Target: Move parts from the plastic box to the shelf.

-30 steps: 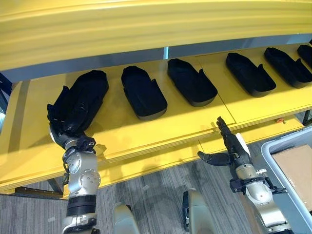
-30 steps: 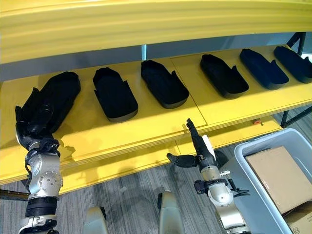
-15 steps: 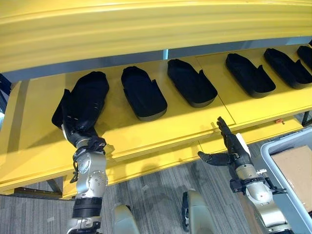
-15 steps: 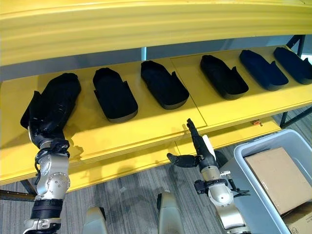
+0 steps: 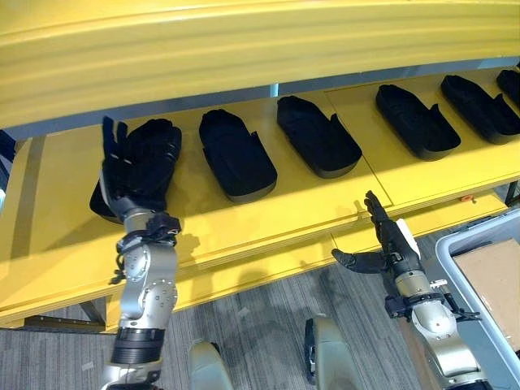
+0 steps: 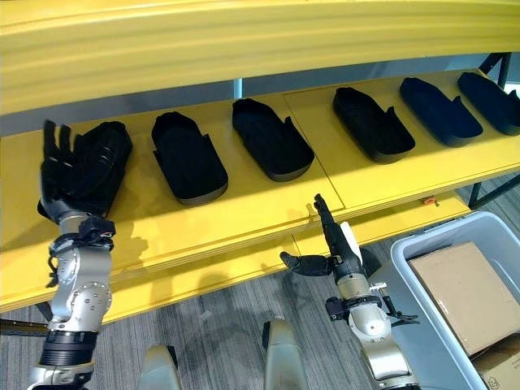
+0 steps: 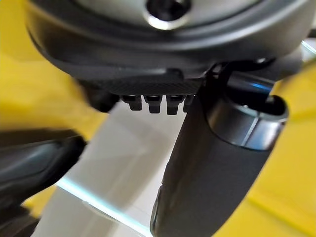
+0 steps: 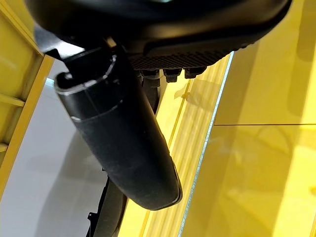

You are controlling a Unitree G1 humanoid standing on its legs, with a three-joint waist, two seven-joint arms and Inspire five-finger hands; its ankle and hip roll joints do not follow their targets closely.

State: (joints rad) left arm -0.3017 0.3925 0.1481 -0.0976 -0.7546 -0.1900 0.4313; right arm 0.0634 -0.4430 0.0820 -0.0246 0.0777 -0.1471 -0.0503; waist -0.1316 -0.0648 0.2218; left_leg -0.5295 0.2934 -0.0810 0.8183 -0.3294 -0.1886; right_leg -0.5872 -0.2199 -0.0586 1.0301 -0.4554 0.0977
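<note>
The left hand (image 5: pixel 130 166) stands fingers-up and spread at the 9 o'clock end of the yellow shelf (image 5: pixel 268 203), its palm raised clear above the leftmost black part (image 5: pixel 154 146), which lies flat on the deck with nothing curled round it. That reads as the placing step at its close: the part is down, the hand open and empty. The right hand (image 5: pixel 388 244) hangs below the shelf's front lip at 4 o'clock, fingers straight, thumb out to the side, holding nothing.

Five more parts lie in a row along the shelf toward 2 o'clock, among them the second (image 5: pixel 236 154), third (image 5: pixel 318 135) and fourth (image 5: pixel 417 122), each apart from its neighbour. The grey plastic box (image 6: pixel 422 284) sits on the floor at 4 o'clock; a brown cardboard sheet (image 6: pixel 467 292) is visible inside it, and whether parts remain there cannot be told.

The next move likely calls for drawing the left hand back from the shelf, then turning toward the box.

An upper yellow shelf (image 5: pixel 244 49) overhangs at 12 o'clock. Grey patterned carpet (image 5: pixel 252 313) lies below.
</note>
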